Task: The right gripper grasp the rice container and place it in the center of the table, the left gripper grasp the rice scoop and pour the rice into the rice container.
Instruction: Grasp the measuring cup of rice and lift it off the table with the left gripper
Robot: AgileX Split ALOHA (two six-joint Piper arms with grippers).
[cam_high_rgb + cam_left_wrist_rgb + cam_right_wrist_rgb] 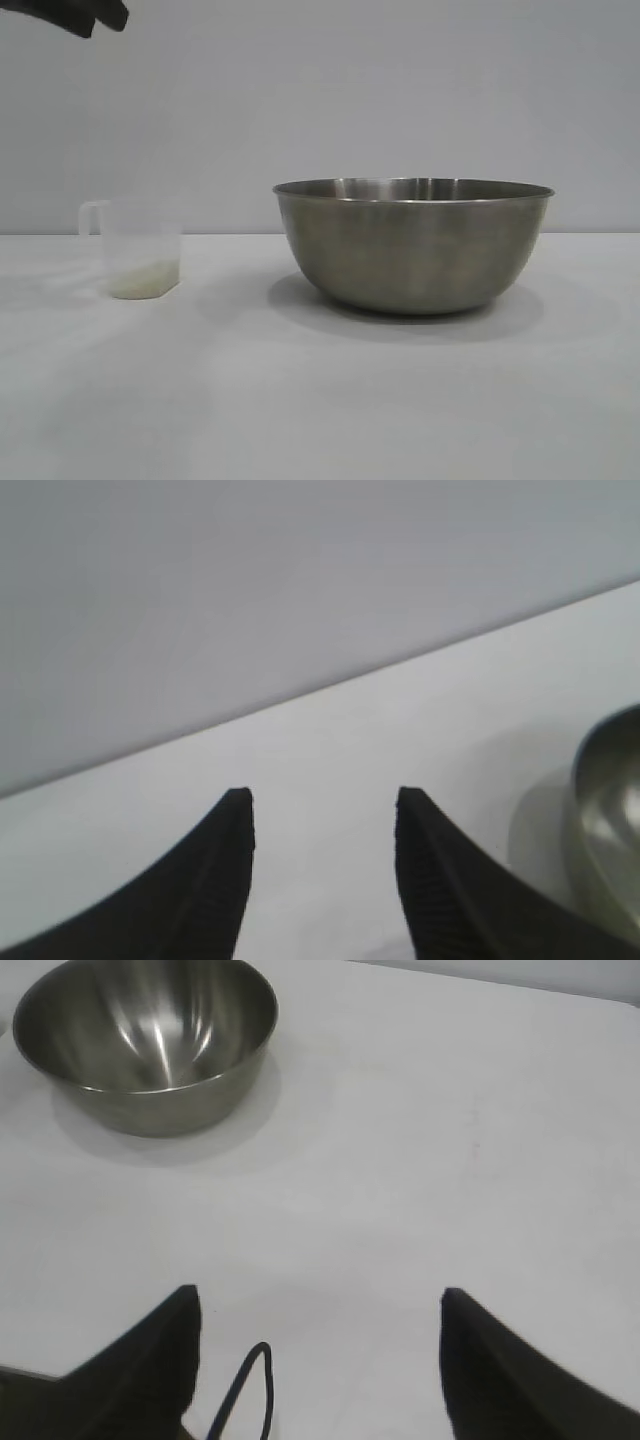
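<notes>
The rice container (413,245), a large steel bowl, stands on the white table (320,400) right of centre; it looks empty in the right wrist view (145,1035), and its edge shows in the left wrist view (610,810). The rice scoop (140,247), a translucent cup with its handle to the left, stands at the left with a thin layer of rice (145,280) in its bottom. My left gripper (80,15) hangs high above the scoop, open and empty (322,800). My right gripper (318,1300) is open, empty and far from the bowl.
A plain grey wall runs behind the table. A thin black cable (245,1385) loops between the right gripper's fingers. Bare tabletop lies in front of the bowl and scoop.
</notes>
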